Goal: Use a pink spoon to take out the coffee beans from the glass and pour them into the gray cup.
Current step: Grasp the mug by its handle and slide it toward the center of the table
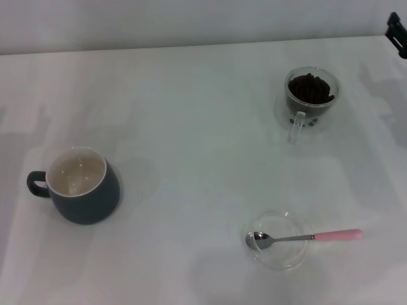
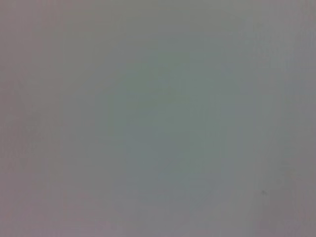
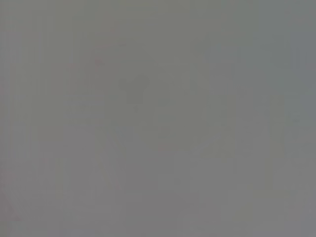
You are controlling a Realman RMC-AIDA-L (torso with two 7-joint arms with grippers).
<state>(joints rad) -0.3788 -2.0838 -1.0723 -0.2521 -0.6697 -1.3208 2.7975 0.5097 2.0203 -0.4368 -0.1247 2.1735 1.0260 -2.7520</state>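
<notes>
A plain white bench (image 1: 191,114) carries four things. At near left stands the gray cup (image 1: 82,187), cream inside, its loop handle pointing left. At far right stands the glass (image 1: 310,98), heaped with coffee beans (image 1: 310,89), its clear handle turned toward the near edge. At near right sits a shallow clear dish (image 1: 276,240); the pink spoon (image 1: 305,237) lies across it, metal bowl inside, pink handle reaching right past the rim.

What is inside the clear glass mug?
The glass holds a heap of coffee beans. The heap hides whatever lies beneath it.
</notes>
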